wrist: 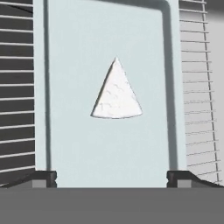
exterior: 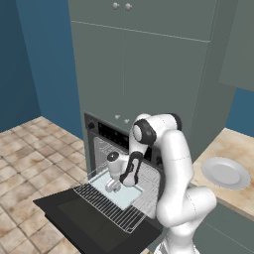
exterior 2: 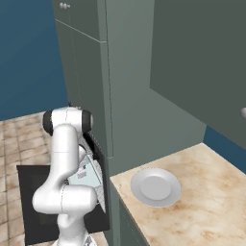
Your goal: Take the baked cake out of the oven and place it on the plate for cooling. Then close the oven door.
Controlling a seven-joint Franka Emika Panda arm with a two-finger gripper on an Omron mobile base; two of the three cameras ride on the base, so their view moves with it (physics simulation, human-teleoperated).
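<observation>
The baked cake (wrist: 116,92), a small white wedge, lies in the middle of a pale blue-white tray (wrist: 109,144) on the pulled-out wire rack (exterior: 106,207). My gripper (exterior: 112,188) hangs just above the tray, pointing down at the cake, open, with a fingertip (wrist: 43,177) on each side and nothing between them. In the hand view the gripper (wrist: 111,178) sits below the wedge. The black oven (exterior: 106,131) is open, and its oven door (exterior: 82,223) lies flat toward the floor. The round white plate (exterior: 225,172) rests on the counter to the right; the right base view shows the plate (exterior 2: 155,187) too.
A beige stone counter (exterior 2: 202,211) carries the plate, right of the oven. Tall grey-green cabinets (exterior: 144,64) rise above the oven. My own arm stands between the open door (exterior 2: 29,202) and the counter. Tiled floor (exterior: 30,154) spreads to the left.
</observation>
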